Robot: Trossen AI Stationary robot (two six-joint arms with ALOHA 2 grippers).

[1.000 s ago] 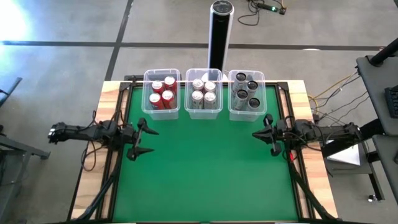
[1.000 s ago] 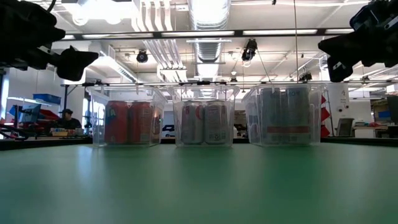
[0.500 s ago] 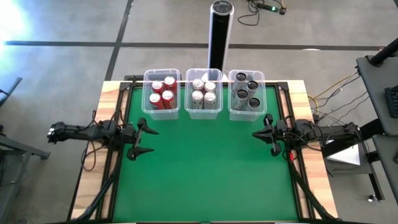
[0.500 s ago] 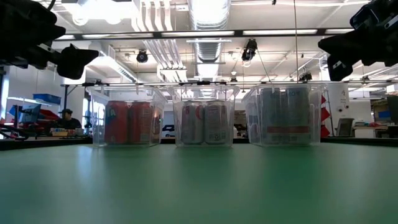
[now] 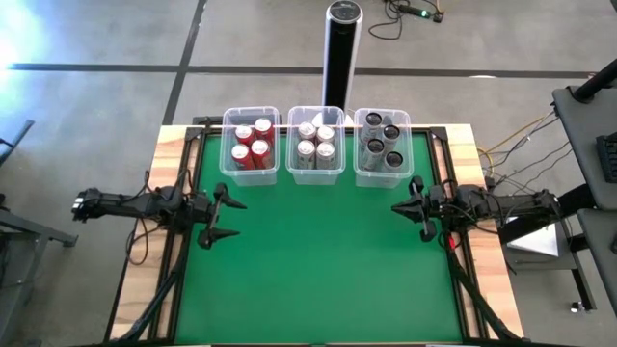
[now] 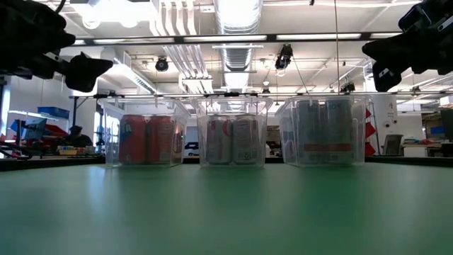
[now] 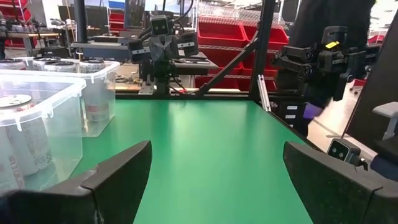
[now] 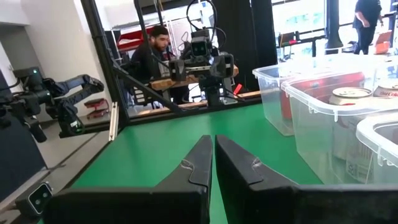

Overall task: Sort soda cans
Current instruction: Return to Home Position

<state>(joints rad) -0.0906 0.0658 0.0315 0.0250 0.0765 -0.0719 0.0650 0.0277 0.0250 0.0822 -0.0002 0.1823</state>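
The bench (image 5: 318,270) carries three clear tubs (image 5: 315,109) along its far edge, holding the soda cans (image 5: 307,148) upright, long axes vertical: red left, silver middle, dark grey right. The left claw (image 5: 238,219) hovers spread wide at the left side. The right claw (image 5: 396,207), opposite, is clenched empty.

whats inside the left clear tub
Four red soda cans stand upright in the left tub, silver tops up, in two rows. The tub floor under them is covered. The left gripper and right gripper hover at the table's sides.
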